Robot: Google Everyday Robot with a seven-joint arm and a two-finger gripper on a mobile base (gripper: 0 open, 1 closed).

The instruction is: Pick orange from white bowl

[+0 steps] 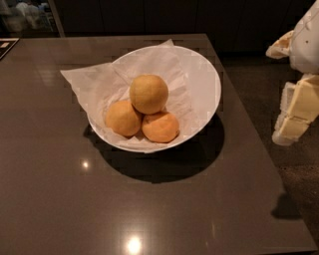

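The white bowl (pixel 207 84) stands on the dark table, lined with crinkled white paper (pixel 84 82) that sticks out to the left. The orange (pixel 148 93), pale yellowish and the largest fruit, rests on top of two smaller, deeper-orange fruits (pixel 123 118) (pixel 160 127). My gripper (pixel 295 112), cream and white, hangs at the right edge of the camera view. It is beyond the table's right edge, well to the right of the bowl and apart from it. Part of it is cut off by the frame.
The dark glossy table (pixel 149 209) ends at its right edge (pixel 259 149), with dark floor beyond it under the gripper. Dark cabinets run along the back. A bright patch shows at the far left corner (pixel 25 15).
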